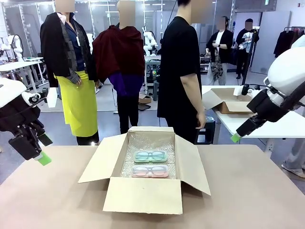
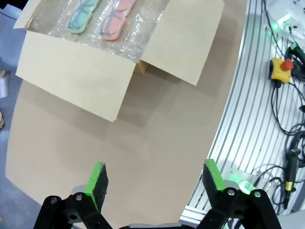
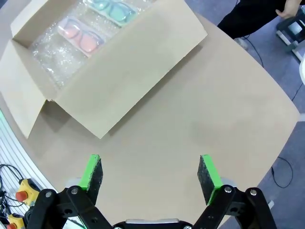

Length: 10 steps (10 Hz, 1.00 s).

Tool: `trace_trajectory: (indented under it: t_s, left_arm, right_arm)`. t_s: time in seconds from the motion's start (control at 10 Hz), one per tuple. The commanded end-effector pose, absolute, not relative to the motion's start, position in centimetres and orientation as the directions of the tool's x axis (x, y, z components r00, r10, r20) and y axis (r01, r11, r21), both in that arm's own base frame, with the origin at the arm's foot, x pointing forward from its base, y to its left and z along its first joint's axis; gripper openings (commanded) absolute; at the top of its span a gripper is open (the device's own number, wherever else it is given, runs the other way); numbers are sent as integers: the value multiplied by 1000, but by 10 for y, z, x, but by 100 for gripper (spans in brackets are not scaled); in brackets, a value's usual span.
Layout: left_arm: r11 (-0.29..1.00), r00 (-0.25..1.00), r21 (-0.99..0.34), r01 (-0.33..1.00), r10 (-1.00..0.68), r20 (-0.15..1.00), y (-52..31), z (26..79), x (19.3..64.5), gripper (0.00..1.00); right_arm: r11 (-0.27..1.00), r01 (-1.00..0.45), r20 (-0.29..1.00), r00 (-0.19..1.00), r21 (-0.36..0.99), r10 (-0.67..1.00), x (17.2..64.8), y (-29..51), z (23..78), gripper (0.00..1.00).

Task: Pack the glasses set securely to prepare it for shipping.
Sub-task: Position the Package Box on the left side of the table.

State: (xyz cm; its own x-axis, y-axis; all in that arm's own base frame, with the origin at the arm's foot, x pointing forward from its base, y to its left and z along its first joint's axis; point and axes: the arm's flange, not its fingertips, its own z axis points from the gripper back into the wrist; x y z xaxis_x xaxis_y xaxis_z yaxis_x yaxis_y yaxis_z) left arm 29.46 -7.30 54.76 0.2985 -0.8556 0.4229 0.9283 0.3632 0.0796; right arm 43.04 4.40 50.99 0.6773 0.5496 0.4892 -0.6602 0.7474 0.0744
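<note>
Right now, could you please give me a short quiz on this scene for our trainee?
1. True or false: the flaps of the cardboard box are folded shut.
2. Which pair lies nearer the far side of the table? A) the mint-green glasses B) the pale pink glasses C) they are stacked
3. Fill in: the left hand and the right hand both have their jaws ____ and hold nothing.
Key: 1 false, the flaps stand open. 2 A. 3 open.
</note>
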Motion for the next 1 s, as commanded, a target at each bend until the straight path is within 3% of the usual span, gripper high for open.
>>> trace_trajectory:
  t_s: [0.0,0.4,0.7,0.9]
  left_arm:
    - [361,289,85,929,-849,441,-73,548,295,100]
    - [363,298,80,928,-856,423,-73,548,295,100]
    - [454,554,-318,832,-674,489,-35,573,373,100]
    - [424,687,-547,722,-532,494,-12,558,437,100]
  right_arm:
    - [743,-666,485,675,74,557,427,46,514,100]
    - [743,-666,485,675,74,557,427,46,514,100]
    - [743,-666,485,675,74,557,427,46,514,100]
    - [743,-666,485,675,74,557,427,46,514,100]
